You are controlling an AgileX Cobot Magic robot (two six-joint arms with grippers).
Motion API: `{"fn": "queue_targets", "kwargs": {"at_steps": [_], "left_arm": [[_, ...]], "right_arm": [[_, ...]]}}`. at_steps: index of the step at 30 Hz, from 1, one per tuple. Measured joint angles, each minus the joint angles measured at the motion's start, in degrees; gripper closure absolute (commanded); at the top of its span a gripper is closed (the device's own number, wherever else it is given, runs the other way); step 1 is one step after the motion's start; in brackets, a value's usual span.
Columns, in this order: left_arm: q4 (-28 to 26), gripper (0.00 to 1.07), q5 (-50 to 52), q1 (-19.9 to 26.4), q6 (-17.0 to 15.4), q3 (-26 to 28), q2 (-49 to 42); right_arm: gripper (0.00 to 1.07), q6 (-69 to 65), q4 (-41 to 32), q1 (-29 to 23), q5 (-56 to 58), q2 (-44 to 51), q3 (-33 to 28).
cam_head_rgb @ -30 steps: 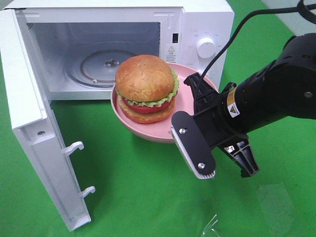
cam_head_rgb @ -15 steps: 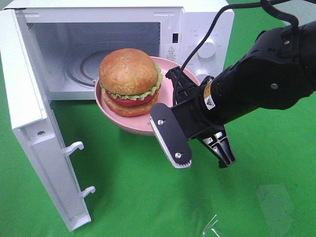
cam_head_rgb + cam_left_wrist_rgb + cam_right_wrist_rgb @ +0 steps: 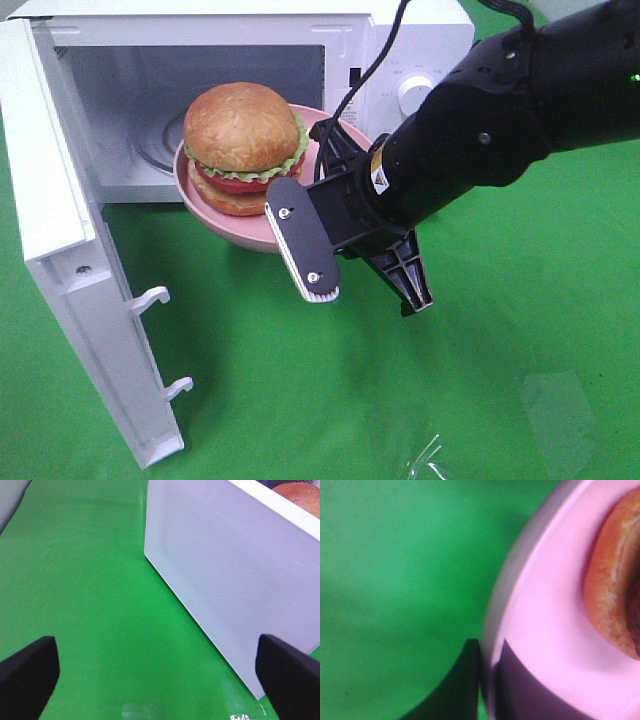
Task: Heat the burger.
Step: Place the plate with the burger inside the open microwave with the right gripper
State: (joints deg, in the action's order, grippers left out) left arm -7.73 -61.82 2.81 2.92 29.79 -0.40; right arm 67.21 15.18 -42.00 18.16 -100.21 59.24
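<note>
Burger (image 3: 243, 140) sits on the pink plate (image 3: 225, 228) just beyond the right jaws pinching its rim; left jaws spread.

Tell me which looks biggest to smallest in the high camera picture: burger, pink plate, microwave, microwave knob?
1. microwave, by far the largest
2. pink plate, wider than what sits on it
3. burger
4. knob, smallest, though it sits farther back

I see the cavity of the microwave (image 3: 445, 40) open at 12 o'clock, its mouth filled by the pink plate (image 3: 235, 232) and burger (image 3: 243, 125). The swung-out door (image 3: 60, 230) blocks 9 o'clock; the bench (image 3: 300, 400) lies free at 5 o'clock.
</note>
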Motion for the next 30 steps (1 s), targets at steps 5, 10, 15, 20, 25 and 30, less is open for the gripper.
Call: {"fn": "queue_targets", "kwargs": {"at_steps": [5, 10, 15, 20, 25, 30], "left_arm": [[0.00, 0.07, 0.00, 0.00, 0.00, 0.00, 0.00], [0.00, 0.07, 0.00, 0.00, 0.00, 0.00, 0.00], [0.00, 0.07, 0.00, 0.00, 0.00, 0.00, 0.00], [0.00, 0.07, 0.00, 0.00, 0.00, 0.00, 0.00], [0.00, 0.07, 0.00, 0.00, 0.00, 0.00, 0.00], [0.00, 0.07, 0.00, 0.00, 0.00, 0.00, 0.00]], "right_arm": [[1.07, 0.06, -0.11, -0.34, 3.21, -2.01, 3.55], [1.07, 0.11, -0.46, -0.52, 3.78, -3.90, 5.90], [1.07, 0.23, -0.46, -0.52, 4.07, -5.10, 7.39], [1.07, 0.29, -1.32, -0.52, 4.47, -7.16, 9.97], [1.07, 0.17, -2.01, -0.57, 5.96, -9.68, 13.69], [1.07, -1.32, -2.23, -0.63, 6.07, -10.54, 16.21]]}}
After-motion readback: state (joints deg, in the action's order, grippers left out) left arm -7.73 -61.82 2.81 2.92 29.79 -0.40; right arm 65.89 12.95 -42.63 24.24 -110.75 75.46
